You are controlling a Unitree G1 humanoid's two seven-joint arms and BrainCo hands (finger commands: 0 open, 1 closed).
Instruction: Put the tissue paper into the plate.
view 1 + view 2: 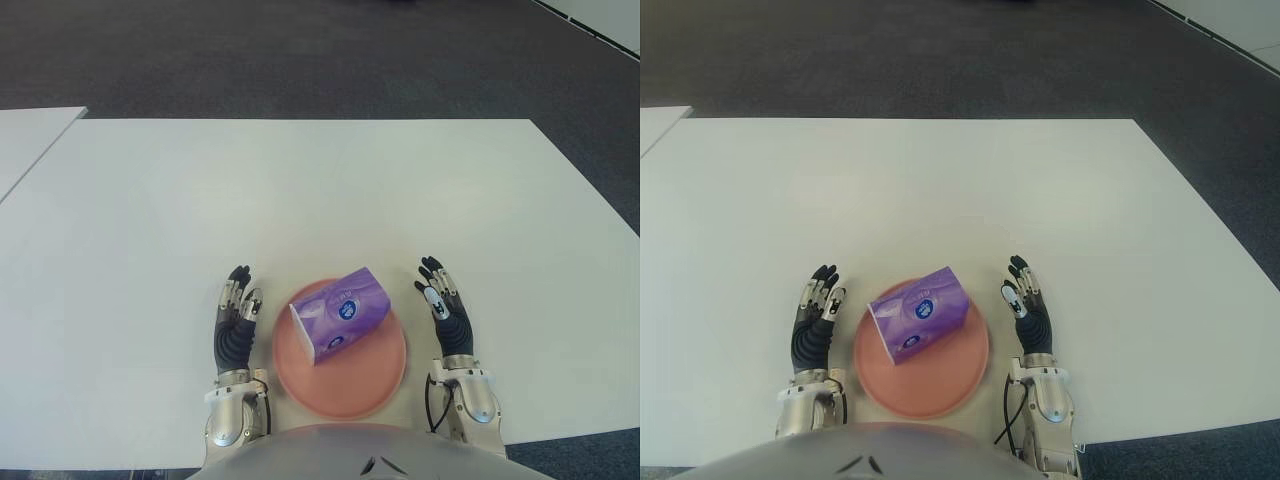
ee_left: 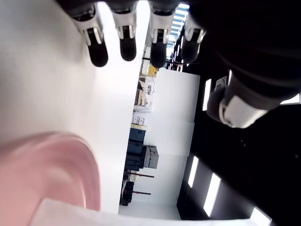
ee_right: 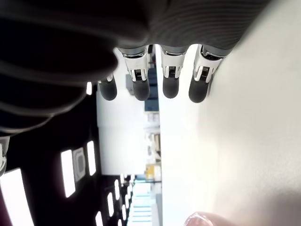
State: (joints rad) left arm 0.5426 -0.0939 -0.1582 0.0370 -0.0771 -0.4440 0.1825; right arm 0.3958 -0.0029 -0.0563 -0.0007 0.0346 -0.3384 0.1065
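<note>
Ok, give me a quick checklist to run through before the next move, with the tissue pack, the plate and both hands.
1. Tissue pack lies inside the pink plate: ok.
2. Left hand beside the plate's left side, fingers spread, holding nothing: ok.
3. Right hand beside the plate's right side, fingers spread, holding nothing: ok.
4. Neither hand touches the pack: ok.
5. Plate sits fully on the table: ok.
6. Pack lies flat: ok; steady: cannot tell.
</note>
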